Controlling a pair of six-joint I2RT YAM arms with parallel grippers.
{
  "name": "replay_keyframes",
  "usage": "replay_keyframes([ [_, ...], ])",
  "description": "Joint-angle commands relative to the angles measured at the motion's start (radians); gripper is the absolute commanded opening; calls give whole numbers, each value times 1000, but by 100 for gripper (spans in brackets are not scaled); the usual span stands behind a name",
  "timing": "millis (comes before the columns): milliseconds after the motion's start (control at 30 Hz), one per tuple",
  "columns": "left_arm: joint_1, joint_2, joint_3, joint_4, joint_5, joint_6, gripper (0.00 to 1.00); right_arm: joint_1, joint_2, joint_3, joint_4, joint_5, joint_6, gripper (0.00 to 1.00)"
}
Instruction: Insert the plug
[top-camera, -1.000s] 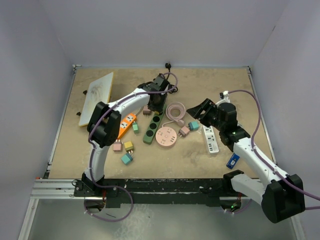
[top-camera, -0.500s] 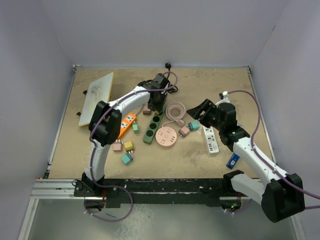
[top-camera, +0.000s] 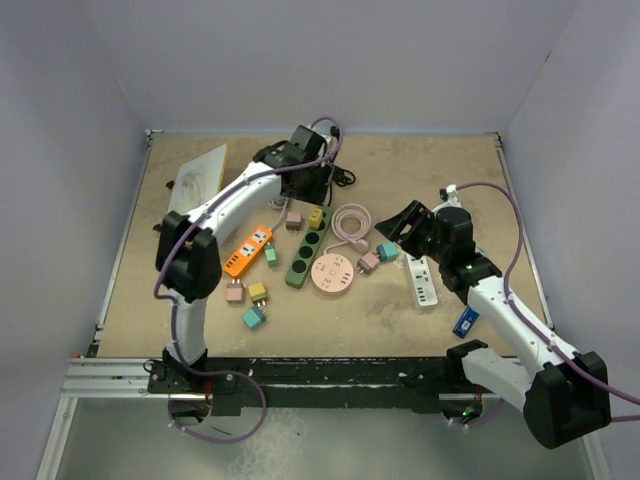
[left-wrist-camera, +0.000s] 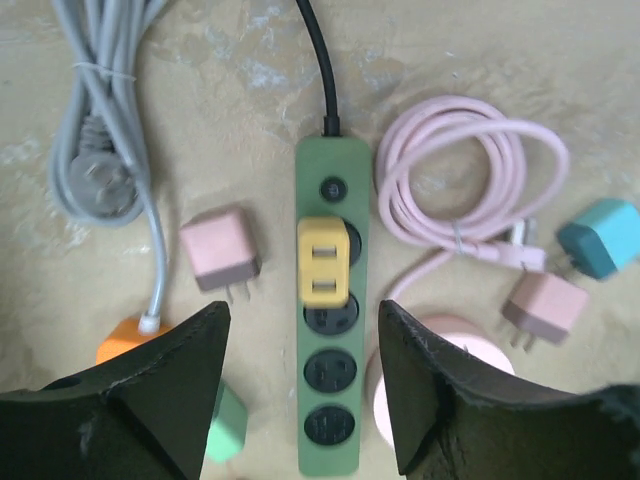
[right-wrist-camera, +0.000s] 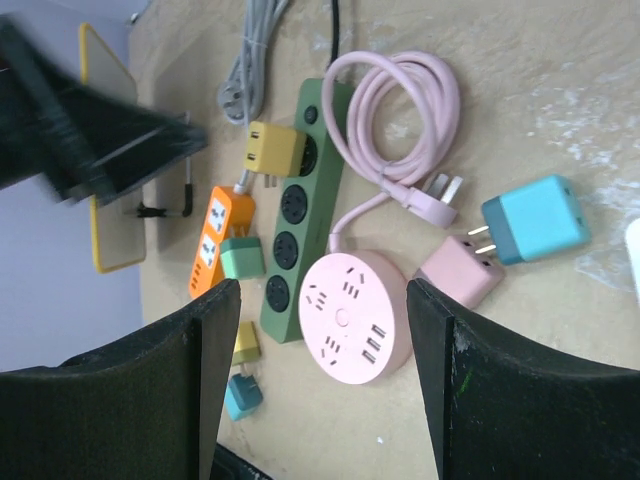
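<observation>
The yellow plug (left-wrist-camera: 325, 260) sits in the top socket of the green power strip (left-wrist-camera: 330, 400), just under the strip's switch. In the top view the plug (top-camera: 316, 217) shows at the far end of the strip (top-camera: 303, 262). My left gripper (left-wrist-camera: 300, 310) hangs open above the strip, its fingers either side and touching nothing; from above, the left gripper (top-camera: 305, 160) is beyond the strip's far end. My right gripper (top-camera: 400, 225) is open and empty, off to the right, looking over the plug (right-wrist-camera: 272, 150) and the strip (right-wrist-camera: 290, 270).
A pink round socket (top-camera: 333, 272) lies right of the green strip, with a pink cable coil (left-wrist-camera: 465, 190), a pink adapter (right-wrist-camera: 460, 272) and a teal plug (right-wrist-camera: 530, 225). Also an orange strip (top-camera: 248, 250), a white strip (top-camera: 422, 278), a pink plug (left-wrist-camera: 220, 250), a grey cable (left-wrist-camera: 100, 180) and a wooden board (top-camera: 195, 190).
My left gripper has opened, let go of the yellow plug and pulled up and back toward the far side. The plug stays in the green strip. The right arm has not moved.
</observation>
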Motion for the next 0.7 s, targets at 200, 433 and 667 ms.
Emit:
replay_keyframes([
  [200,3,-619,-588,500,11,-141,57,-5,84,113,-141,151,-207,70],
  [433,1,-881,-837,632,10,-167,56,6,204,169,-203,235,-264,69],
  [667,2,-1114,-1016,765,-22,-194,56,59,336,202,-219,331,-213,66],
])
